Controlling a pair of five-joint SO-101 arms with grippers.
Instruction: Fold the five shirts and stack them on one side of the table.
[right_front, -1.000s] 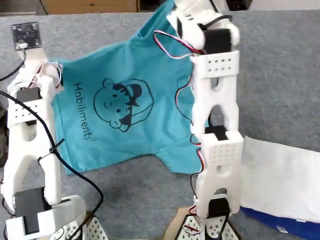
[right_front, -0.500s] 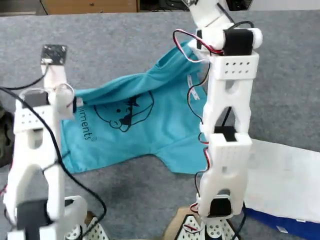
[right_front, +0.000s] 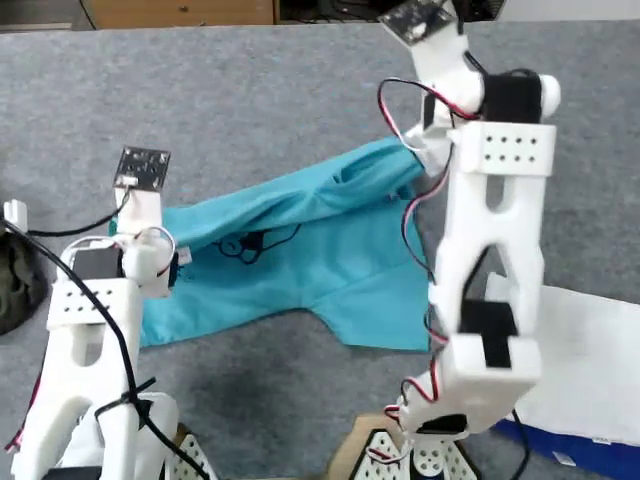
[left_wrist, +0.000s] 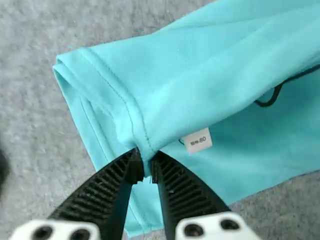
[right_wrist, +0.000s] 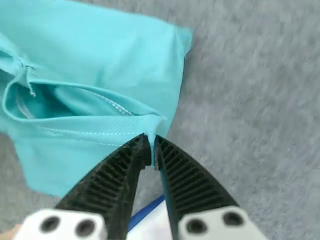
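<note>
A teal shirt (right_front: 300, 250) with a dark cartoon print lies across the middle of the grey table, its far half lifted and drawn over toward the near side. My left gripper (left_wrist: 146, 169) is shut on the shirt's hem (left_wrist: 135, 125) at its left end, next to a small white label (left_wrist: 196, 141). At the shirt's right end, my right gripper (right_wrist: 150, 148) is shut on a pinched edge of the teal shirt (right_wrist: 90, 85) at a sleeve opening. In the high view the left arm (right_front: 100, 300) stands at the shirt's left and the right arm (right_front: 490, 200) at its right.
A white garment (right_front: 580, 350) lies over something blue (right_front: 560, 440) at the near right. A dark object (right_front: 15, 280) sits at the left edge. Wooden furniture (right_front: 180, 10) lines the far side. Bare grey table (right_front: 230, 90) stretches beyond the shirt.
Both arms have pulled the shirt's far edge up and toward the near side, so the flat shirt now doubles over itself and most of the print is covered.
</note>
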